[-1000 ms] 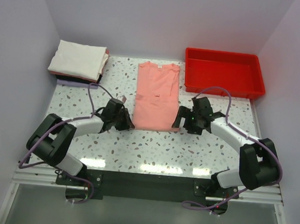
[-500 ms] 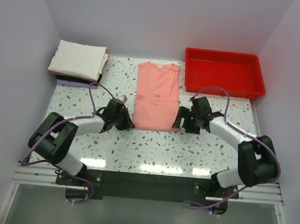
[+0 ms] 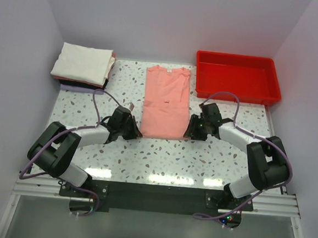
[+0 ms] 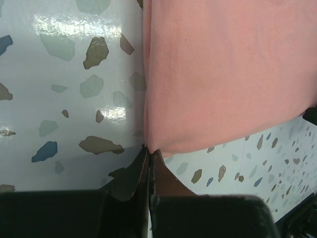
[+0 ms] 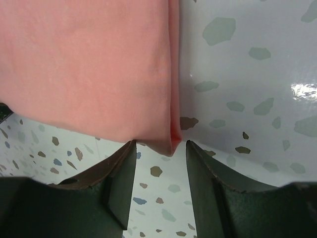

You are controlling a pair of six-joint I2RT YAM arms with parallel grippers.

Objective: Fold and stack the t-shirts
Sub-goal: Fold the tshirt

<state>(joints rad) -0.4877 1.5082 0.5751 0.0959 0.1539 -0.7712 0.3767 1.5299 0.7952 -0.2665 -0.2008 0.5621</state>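
Observation:
A salmon-pink t-shirt (image 3: 165, 100) lies flat in the middle of the table, folded into a long strip with the collar at the far end. My left gripper (image 3: 137, 132) sits at its near-left corner. In the left wrist view the two fingers (image 4: 149, 151) are pressed together with the tip of the pink cloth (image 4: 223, 74) pinched between them. My right gripper (image 3: 188, 133) is at the near-right corner. In the right wrist view its jaws (image 5: 159, 144) stand apart, with the folded corner of the pink shirt (image 5: 89, 64) between the fingertips and gaps on both sides.
A stack of folded t-shirts (image 3: 83, 63), white on top with dark and lavender ones under it, sits at the far left corner. A red plastic tray (image 3: 232, 95) stands at the far right. Speckled tabletop surrounds the pink shirt.
The left gripper has shut on the near-left corner. The right gripper has slid left up to the near-right corner and its jaws have narrowed around it.

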